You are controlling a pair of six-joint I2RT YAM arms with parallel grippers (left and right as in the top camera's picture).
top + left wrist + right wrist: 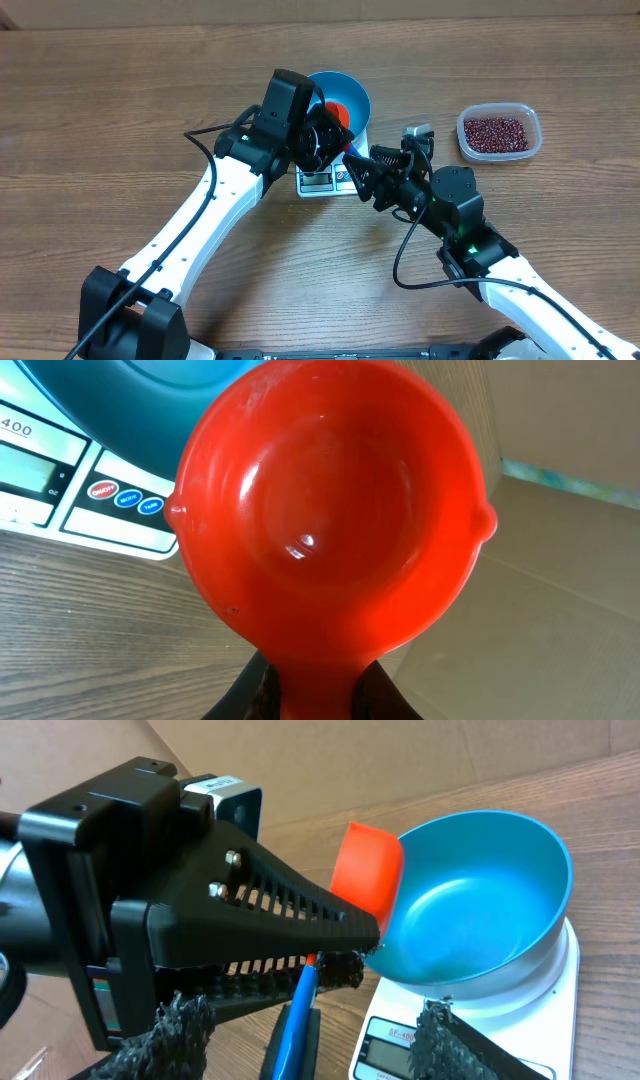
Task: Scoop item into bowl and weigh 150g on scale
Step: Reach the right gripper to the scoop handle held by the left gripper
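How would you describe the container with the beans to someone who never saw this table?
On the wooden table, look right of the blue bowl that sits on the white scale. There stands a clear plastic tub. Unlike the round bowl, it is a rounded rectangle and holds dark red-brown beans.

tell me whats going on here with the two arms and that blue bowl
The left end effector grips a red scoop, which is empty, right by the rim of the blue bowl. The bowl sits on the white kitchen scale and looks empty too. The right end effector is open near the front of the scale, holding nothing. The red-brown beans lie in a clear tub off to the right.
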